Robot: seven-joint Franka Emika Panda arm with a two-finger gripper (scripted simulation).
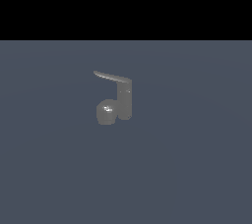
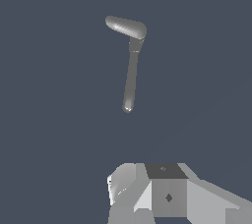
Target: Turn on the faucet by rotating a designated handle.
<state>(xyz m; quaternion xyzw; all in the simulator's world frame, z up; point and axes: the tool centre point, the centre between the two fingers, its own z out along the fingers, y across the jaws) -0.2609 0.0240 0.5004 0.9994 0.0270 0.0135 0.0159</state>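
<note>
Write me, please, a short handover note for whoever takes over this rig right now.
Hand: only partly visible in the wrist view, away from the faucet, holding nothing; open or shut cannot be told.
Faucet: upright on the grey floor, handle projecting from the post's top toward the exterior view's left.
Done: nothing visible; no contact yet.
Left: approach, engage the handle, rotate it.

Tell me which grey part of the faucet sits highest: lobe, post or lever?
The handle: the thin flat lever projecting from the post's top toward the exterior view's left. The rounded lobe sits at the base, beside the post.
</note>
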